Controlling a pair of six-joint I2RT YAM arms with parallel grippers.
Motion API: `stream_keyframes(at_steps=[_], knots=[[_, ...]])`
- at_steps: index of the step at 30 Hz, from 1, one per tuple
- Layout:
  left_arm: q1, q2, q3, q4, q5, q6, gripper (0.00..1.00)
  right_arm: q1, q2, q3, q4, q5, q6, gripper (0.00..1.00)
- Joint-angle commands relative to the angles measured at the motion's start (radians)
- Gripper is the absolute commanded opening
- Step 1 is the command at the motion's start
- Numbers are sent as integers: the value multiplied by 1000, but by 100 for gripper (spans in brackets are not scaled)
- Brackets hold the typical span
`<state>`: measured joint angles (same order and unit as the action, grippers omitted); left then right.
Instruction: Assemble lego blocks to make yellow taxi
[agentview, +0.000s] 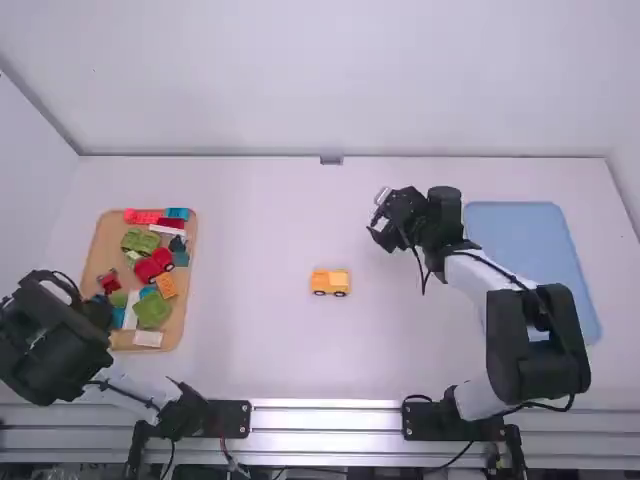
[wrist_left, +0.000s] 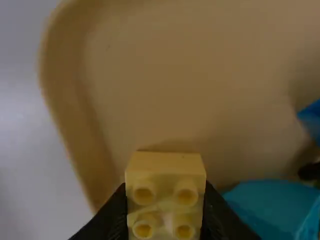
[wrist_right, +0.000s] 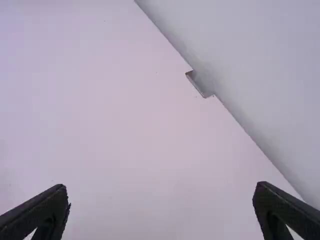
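Left gripper (agentview: 98, 311): closed on yellow block (wrist_left: 165, 167), at tray's (agentview: 103, 240) near left. Right gripper (agentview: 377, 215): fingers apart, far right of yellow car (agentview: 330, 281), mid-table.

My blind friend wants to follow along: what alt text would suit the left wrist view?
Two black fingers grip a small yellow block, its four round studs facing the camera. Beyond it are a tan tray with a curved rim and, to one side, blue pieces.
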<state>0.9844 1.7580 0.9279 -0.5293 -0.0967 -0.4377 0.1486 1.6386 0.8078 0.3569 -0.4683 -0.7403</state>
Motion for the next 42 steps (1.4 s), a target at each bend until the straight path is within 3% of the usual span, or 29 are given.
stream_keyframes(at_steps=[1, 7, 11, 16, 19, 23, 30, 36, 38, 42], knots=[[-3, -50, 49, -46, 4, -41, 4, 2, -25, -2, 3, -5, 20, 98], [-68, -220, 78, -159, 26, -69, 2, 4, -25, -2, 3, -5, 51, 98], [-219, -352, 77, -223, 76, -76, 13, 2, -25, -2, 2, -40, 56, 98], [-483, -389, 77, -266, 79, -150, 15, 2, -25, -2, 2, -78, 56, 98], [-700, -356, 77, -210, 81, -137, 14, 2, -25, -2, 0, -77, 56, 98], [-846, -297, 77, -120, 110, -72, 14, 3, -25, -2, -3, -77, 56, 98], [-1071, -121, 138, -51, 202, 368, 10, 2, -25, -2, -5, -77, 57, 98], [-1175, 1, 236, -68, 201, 746, 11, 3, -25, -2, -5, -77, 57, 98], [-1207, 47, 268, -80, 277, 970, 7, 2, -25, -2, -5, -77, 56, 98], [-1241, 89, 299, -108, 375, 1209, 2, 2, -25, -2, -3, -77, 58, 98]])
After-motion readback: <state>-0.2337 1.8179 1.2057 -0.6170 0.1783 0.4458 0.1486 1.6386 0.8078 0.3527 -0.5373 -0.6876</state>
